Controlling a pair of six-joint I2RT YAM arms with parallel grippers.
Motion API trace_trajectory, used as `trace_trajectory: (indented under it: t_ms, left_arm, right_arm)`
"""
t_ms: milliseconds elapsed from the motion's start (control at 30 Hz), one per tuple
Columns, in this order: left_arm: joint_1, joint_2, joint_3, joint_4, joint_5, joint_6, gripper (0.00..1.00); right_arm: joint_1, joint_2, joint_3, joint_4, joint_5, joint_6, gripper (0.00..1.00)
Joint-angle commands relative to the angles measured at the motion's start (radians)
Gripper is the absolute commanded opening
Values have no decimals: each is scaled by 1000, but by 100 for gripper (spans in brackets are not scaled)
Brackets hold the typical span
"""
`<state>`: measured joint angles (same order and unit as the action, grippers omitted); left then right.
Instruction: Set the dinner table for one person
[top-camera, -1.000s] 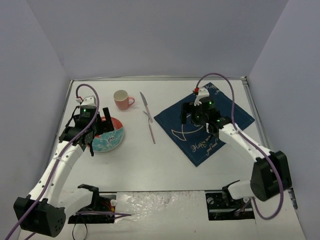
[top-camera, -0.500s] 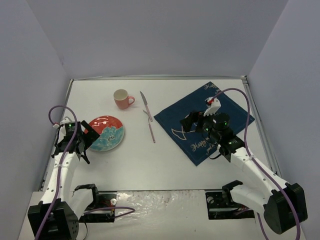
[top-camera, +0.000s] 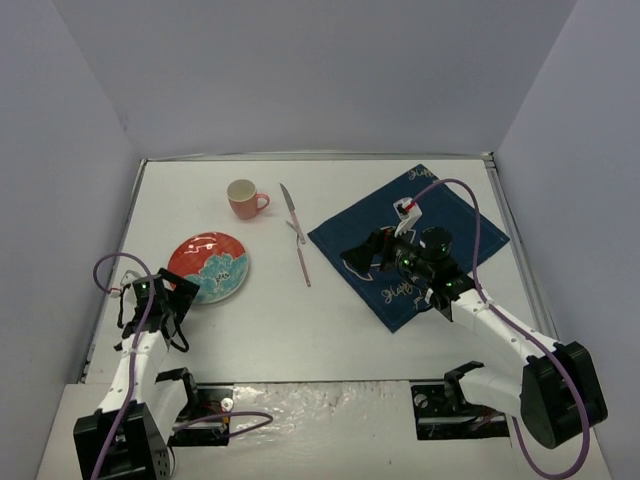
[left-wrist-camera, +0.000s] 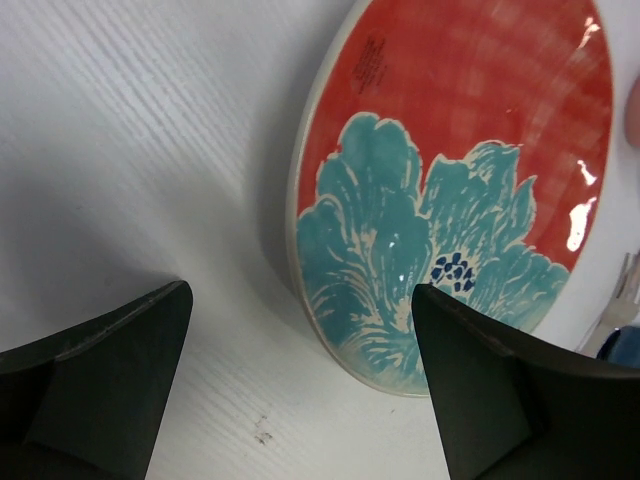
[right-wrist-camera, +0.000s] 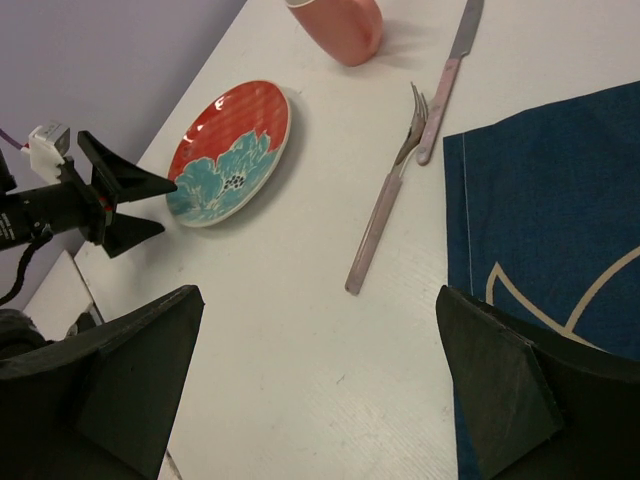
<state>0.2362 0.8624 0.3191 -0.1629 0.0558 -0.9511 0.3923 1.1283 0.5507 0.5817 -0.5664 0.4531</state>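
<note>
Closest to me, at the near left of the white dinner table (top-camera: 300, 330), the left claw (top-camera: 165, 305) sits low with its two fingers wide apart and nothing between them. The red and blue plate (top-camera: 208, 267) lies flat just past it, a little to the right, so this arm is by far the nearer one to the plate. I think a short reach forward would put the rim between the fingers. Farther over, the right claw (top-camera: 365, 252) hangs above the near left part of the blue cloth (top-camera: 440, 215). It is wide open and empty too, and it faces left. The fork (top-camera: 302, 262) lies between plate and cloth, pointing away from me, with the knife (top-camera: 288, 205) beyond it. Their ends may touch, but I can't be sure. Farthest back stands the pink cup (top-camera: 243, 198).
</note>
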Motion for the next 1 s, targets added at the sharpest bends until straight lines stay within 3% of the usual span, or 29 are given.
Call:
trace_trajectory:
  t_ms: [0,100,500,733,867,967]
  left_arm:
    - [8,-16,-6,194,25,-39,83]
    - [8,-3,-31,238,32,-45,75]
    - [8,136,-100,415,45,-90,64]
    - [8,157,-133,466,12,-103,49]
    - [8,176,-140,485,7,-104,32]
    - [8,169,-140,478,4,-112,12]
  right_arm:
    - [-3,-19,1,141,-74,9,100]
    - [-3,-27,-6,143,-75,-1,100]
    - [-1,-31,-15,158,-84,-1,100]
    - [-1,-21,-20,170,-93,1,100]
    - [-1,-15,-20,171,-95,0,100]
    - [-1,-12,-19,171,-98,-1,100]
